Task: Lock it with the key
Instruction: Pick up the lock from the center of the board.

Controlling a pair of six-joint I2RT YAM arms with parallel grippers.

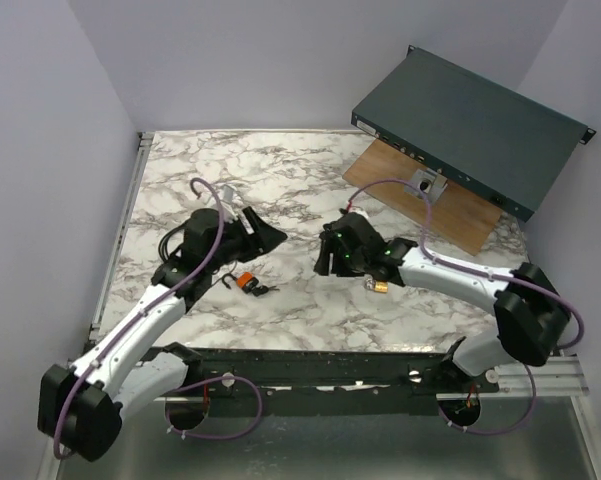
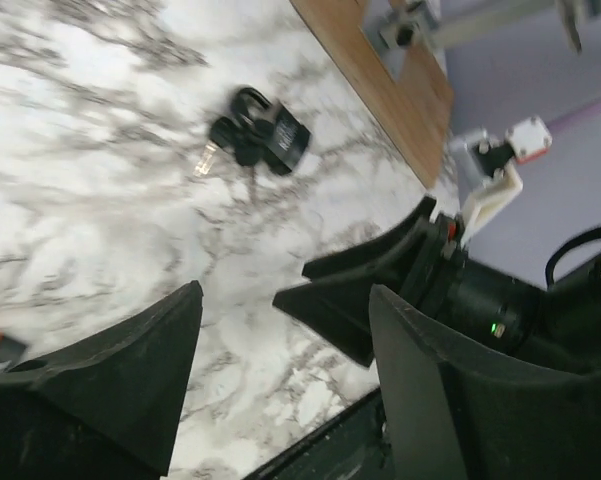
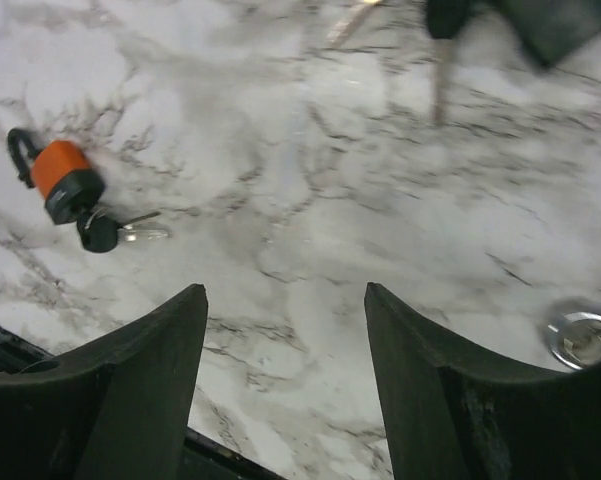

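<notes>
Tabletop [image 1: 280,170]: polished marble-look, faint sheen. Padlock [image 3: 65,180]: orange plastic casing, dark shackle. Board [image 1: 460,215] at 2 o'clock: matt wood.

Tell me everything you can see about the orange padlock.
The orange padlock lies flat on the marble table. Its body is orange with a dark lower band, and a black shackle curves from the top. A black-headed key sits at its base. Nothing else touches it.
</notes>
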